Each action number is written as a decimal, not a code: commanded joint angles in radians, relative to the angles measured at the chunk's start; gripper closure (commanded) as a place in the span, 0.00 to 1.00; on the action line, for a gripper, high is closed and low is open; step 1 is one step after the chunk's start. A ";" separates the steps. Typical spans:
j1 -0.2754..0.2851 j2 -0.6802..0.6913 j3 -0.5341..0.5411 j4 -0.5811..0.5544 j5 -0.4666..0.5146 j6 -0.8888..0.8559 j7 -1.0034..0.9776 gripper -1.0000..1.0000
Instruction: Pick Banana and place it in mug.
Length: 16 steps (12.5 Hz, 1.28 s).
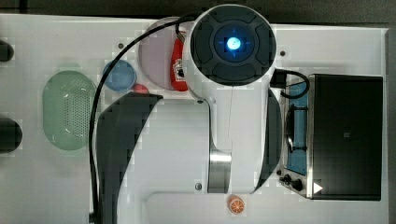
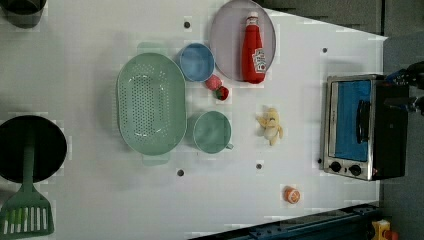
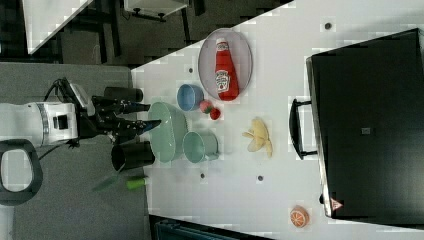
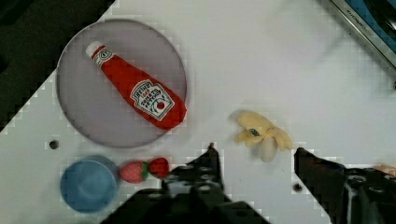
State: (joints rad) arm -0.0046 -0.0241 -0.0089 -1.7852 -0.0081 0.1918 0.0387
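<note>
The banana is pale yellow and lies on the white table between the mug and the toaster oven. It also shows as the banana and the banana. The mug is a teal-green cup standing upright beside the green basket, seen again as the mug. My gripper is open, and in the wrist view the banana lies just beyond the gap between its dark fingers. In the right view my gripper hangs well clear of the table, touching nothing. In the top view the arm hides both banana and mug.
A pale green perforated basket stands by the mug, with a blue cup and two strawberries near it. A ketchup bottle lies on a grey plate. A toaster oven and an orange slice are nearby.
</note>
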 commanded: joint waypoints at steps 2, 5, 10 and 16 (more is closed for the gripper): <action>-0.016 -0.247 -0.044 -0.114 0.011 -0.152 -0.045 0.09; -0.015 -0.215 -0.041 -0.209 0.011 -0.124 -0.067 0.00; -0.013 -0.088 -0.031 -0.422 0.011 0.180 -0.154 0.00; -0.013 0.139 -0.026 -0.589 0.000 0.610 -0.578 0.00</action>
State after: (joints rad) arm -0.0274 0.1976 -0.0316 -2.4062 0.0126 0.7554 -0.3855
